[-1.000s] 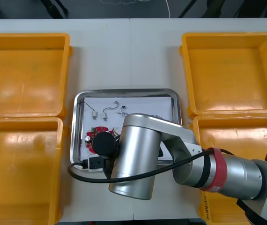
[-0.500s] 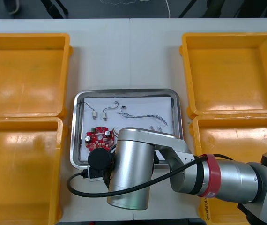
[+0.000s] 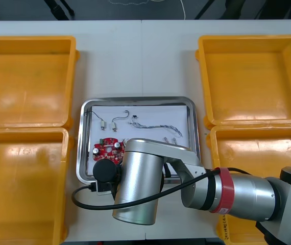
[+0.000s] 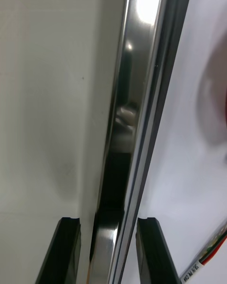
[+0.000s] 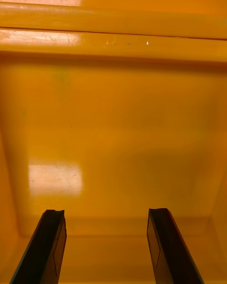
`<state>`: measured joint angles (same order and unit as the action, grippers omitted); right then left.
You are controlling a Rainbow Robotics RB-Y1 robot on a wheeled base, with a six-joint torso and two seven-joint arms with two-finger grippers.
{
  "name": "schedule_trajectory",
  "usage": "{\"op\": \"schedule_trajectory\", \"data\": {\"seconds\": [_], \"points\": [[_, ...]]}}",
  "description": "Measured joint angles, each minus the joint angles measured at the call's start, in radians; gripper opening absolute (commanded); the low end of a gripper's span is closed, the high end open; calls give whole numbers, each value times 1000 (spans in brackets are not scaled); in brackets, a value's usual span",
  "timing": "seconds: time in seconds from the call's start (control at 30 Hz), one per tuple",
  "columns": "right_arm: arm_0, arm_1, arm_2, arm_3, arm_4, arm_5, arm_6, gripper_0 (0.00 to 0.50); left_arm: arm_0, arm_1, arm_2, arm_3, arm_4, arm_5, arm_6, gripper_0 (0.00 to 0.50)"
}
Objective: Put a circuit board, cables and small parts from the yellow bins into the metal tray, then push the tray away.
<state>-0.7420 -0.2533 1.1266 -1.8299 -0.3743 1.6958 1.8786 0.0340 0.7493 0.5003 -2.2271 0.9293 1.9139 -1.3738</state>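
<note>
The metal tray [image 3: 191, 109], white inside, lies between the bins. In it are a round red circuit board [image 3: 107, 149], a twisted blue and white cable [image 3: 158, 127] and small metal parts [image 3: 116, 124]. My right arm [image 3: 140, 178] reaches across the tray's near edge. In the right wrist view my right gripper [image 4: 109, 222] stands open astride the tray's near rim [image 4: 127, 123], with one finger outside on the table, a thin gap from the rim, and the other inside the tray. My left gripper [image 5: 106, 213] hangs open over the bare floor of a yellow bin [image 5: 113, 123].
Two yellow bins stand on the left [image 3: 28, 81] [image 3: 23, 184] and two on the right [image 3: 252, 76] [image 3: 258, 148], all bare inside. A black hose [image 3: 84, 196] loops from the right wrist over the table beside the tray's near left corner.
My right arm has moved down a little; the circuit board and the twisted cable are in view. The tray has not moved.
</note>
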Motion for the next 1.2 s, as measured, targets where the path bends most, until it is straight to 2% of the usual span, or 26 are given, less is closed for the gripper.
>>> {"op": "schedule_trajectory", "data": {"seconds": [0.13, 0.2, 0.33, 1.2], "points": [[0, 1, 0, 4, 2, -3, 0, 115, 0, 0, 0, 0, 0, 0, 0, 500], [-1, 2, 0, 5, 4, -4, 0, 67, 0, 0, 0, 0, 0, 0, 0, 500], [-2, 3, 0, 6, 4, -7, 0, 4, 0, 0, 0, 0, 0, 0, 0, 500], [-52, 4, -34, 11, 30, 33, 0, 0, 0, 0, 0, 0, 0, 0, 0, 500]]}}
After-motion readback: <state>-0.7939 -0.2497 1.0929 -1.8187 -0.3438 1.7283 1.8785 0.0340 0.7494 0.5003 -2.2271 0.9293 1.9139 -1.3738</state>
